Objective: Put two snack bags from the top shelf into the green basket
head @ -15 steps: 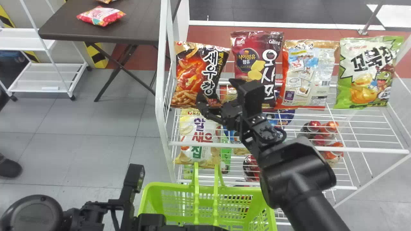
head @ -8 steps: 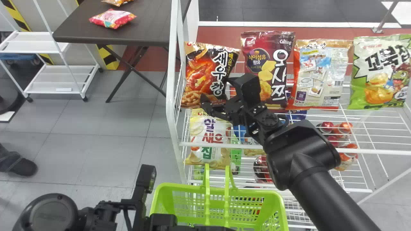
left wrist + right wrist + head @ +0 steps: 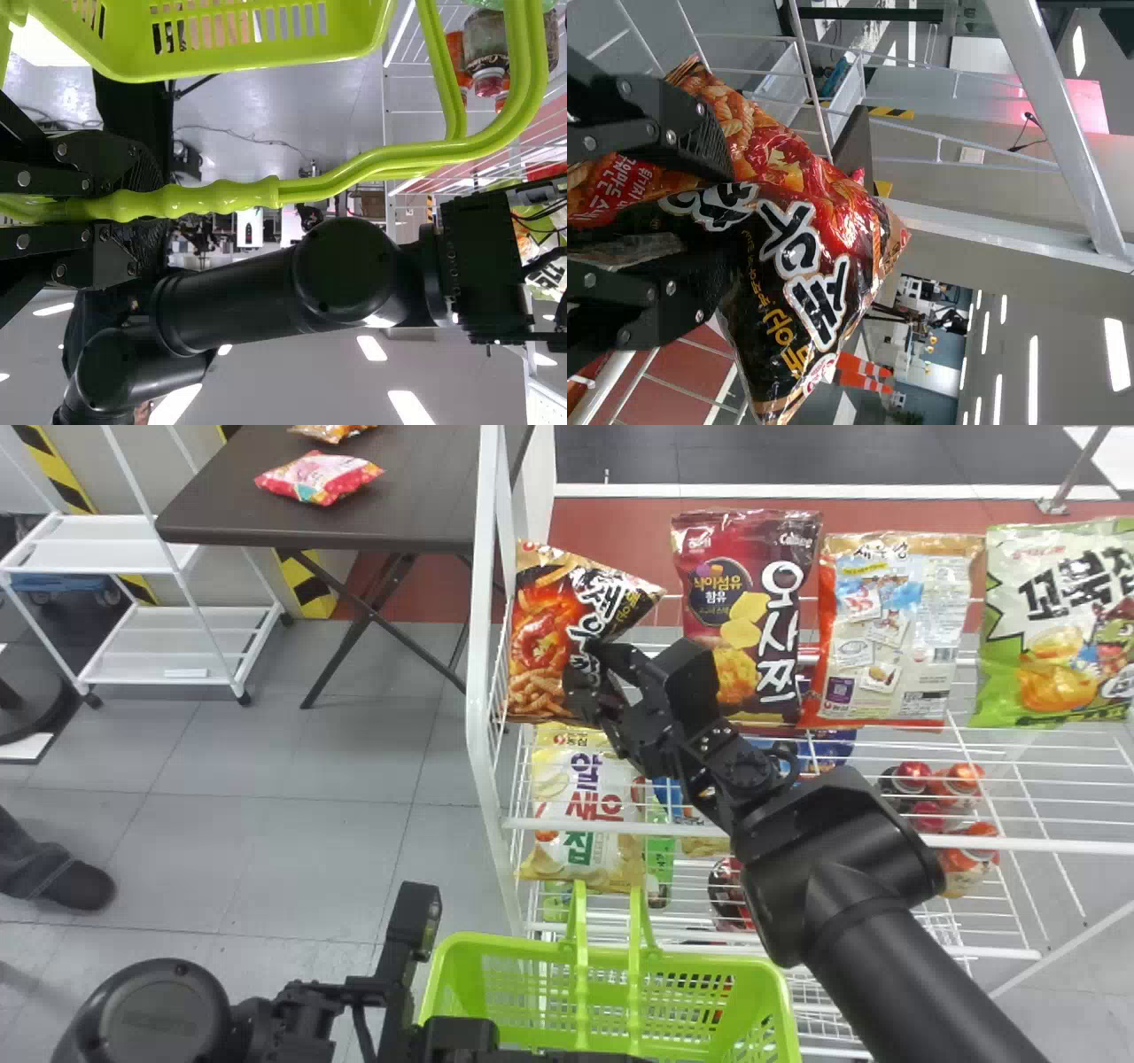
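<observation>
The right jaws (image 3: 595, 669) are pinching the lower part of the black-and-red bag (image 3: 540, 633), creasing its front between their pads; in the right wrist view, the bag is poking out past both fingers. Half a second ago those jaws were standing spread at its side; now they are closing on it, and its top corner is leaning over toward the maroon bag (image 3: 744, 602), where before it was standing straighter. The gripped bag is still sitting at the left end of the top shelf (image 3: 797, 837), beside the shelf's white side frame.

Farther along the same shelf, the maroon bag, an orange-edged bag (image 3: 895, 633) and a green bag (image 3: 1054, 633) are standing in a row. Below, a yellow bag (image 3: 580, 806) is standing on a lower level.

The left jaws (image 3: 461, 1036) are clamping the handle (image 3: 195, 199) of the green basket (image 3: 762, 973), which is hanging low before the rack.

Off to the left, a pink bag (image 3: 319, 478) and an orange packet (image 3: 332, 432) are lying on a dark bench (image 3: 354, 518), with a white cart (image 3: 133, 642) standing beside it.
</observation>
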